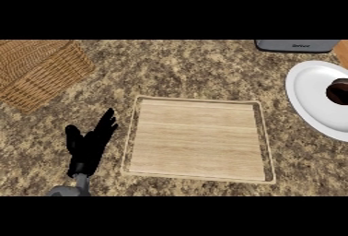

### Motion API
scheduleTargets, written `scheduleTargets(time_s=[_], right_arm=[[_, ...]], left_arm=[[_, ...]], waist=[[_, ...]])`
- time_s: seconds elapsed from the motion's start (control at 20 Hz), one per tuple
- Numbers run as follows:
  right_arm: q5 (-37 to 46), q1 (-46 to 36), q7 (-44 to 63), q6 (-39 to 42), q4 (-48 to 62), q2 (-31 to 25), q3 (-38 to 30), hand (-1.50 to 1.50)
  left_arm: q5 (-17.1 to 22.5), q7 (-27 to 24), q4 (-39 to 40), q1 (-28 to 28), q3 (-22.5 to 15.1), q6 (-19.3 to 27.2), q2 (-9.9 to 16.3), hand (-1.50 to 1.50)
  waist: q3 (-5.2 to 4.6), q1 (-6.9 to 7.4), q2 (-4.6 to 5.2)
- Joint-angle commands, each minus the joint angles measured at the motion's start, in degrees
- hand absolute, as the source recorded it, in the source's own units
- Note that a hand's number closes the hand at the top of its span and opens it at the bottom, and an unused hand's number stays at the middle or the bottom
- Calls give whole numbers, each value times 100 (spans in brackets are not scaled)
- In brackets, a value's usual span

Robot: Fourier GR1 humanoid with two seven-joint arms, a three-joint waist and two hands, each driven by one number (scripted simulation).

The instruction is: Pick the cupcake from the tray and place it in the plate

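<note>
Wooden tray (198,140) is sitting mid-table, taken here as the landmark; its bare board is showing light wood grain with a raised rim all round. Left hand (88,143) is showing just left of the tray's left rim, apart from it, fingers straight and pointing up toward the far side, thumb splayed to the left, holding nothing; its grey forearm is coming in from the lower edge below it. Right hand is not showing anywhere in the head view. White plate (309,99) is lying to the right of the tray, beyond its upper right corner, not touching it, and is being cut off by the right edge of the view. A dark brown round thing, reading as the cupcake (338,91), is sitting on the plate at the view's right edge; only part of it is visible, so top or wrapper detail cannot be told. Wicker basket (37,69) is lying up and left of the tray, well apart from it, partly cut by the left edge. A grey flat-edged object (296,45) is sitting above the tray's upper right corner, just above the plate, mostly out of view, so what it is cannot be told. Speckled brown stone table (190,69) is filling the rest of the view around the tray.
</note>
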Motion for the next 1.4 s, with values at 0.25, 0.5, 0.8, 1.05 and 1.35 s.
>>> scheduleTargets(time_s=[0.25, 0.5, 0.8, 1.05, 1.35], right_arm=[[-1035, 210, -892, 1216, 519, -512, -1018, -150], [-1177, 662, -1301, 2335, 652, -565, -954, -150], [-1160, 1405, -1631, 3345, 501, -684, -689, -150], [-1236, 2046, -1390, 3291, -259, -464, -374, -150], [-1394, 3109, -1544, 3272, -1122, -77, -227, -150]], left_arm=[[-66, -34, -183, 395, -95, 70, -99, 0], [-11, -3, 10, 272, 57, -14, -48, 0], [128, -197, 552, -11, 431, -253, 131, 0], [-141, 156, -315, 506, 110, 94, -86, 0], [72, 211, -69, 162, 472, -125, 63, 0]], waist=[[-27, -83, -49], [-41, -183, -80], [-56, -293, -109], [-65, -320, -147], [-70, -362, -149]])
